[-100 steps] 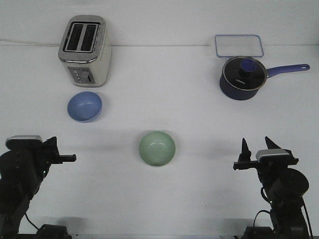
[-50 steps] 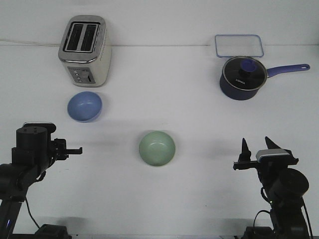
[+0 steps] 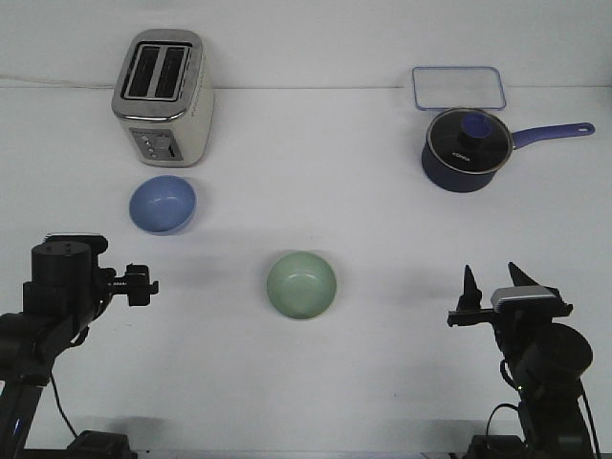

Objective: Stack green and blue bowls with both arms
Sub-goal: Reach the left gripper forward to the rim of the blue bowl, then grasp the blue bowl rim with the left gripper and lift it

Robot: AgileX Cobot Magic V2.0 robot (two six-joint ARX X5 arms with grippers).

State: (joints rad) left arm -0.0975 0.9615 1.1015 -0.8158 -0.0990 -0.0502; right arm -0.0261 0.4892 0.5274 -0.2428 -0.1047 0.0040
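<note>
The periwinkle blue bowl [image 3: 163,204] sits upright and empty at the left, in front of the toaster. The pale mint green bowl [image 3: 301,284] sits upright and empty at the table's middle. My left gripper [image 3: 139,284] is raised at the left, in front of the blue bowl and apart from it, pointing right; its fingers look spread and hold nothing. My right gripper [image 3: 492,284] is raised at the front right, far right of the green bowl, with its two pointed fingers apart and empty.
A silver toaster [image 3: 163,94] stands at the back left. A dark navy saucepan [image 3: 466,146] with a glass lid and long handle stands at the back right, with a clear lidded container [image 3: 458,87] behind it. The table [image 3: 316,182] is white.
My left arm has lowered its gripper and swung it a little to the right, toward the blue bowl, turning at the wrist. The right arm and both bowls have not moved.
</note>
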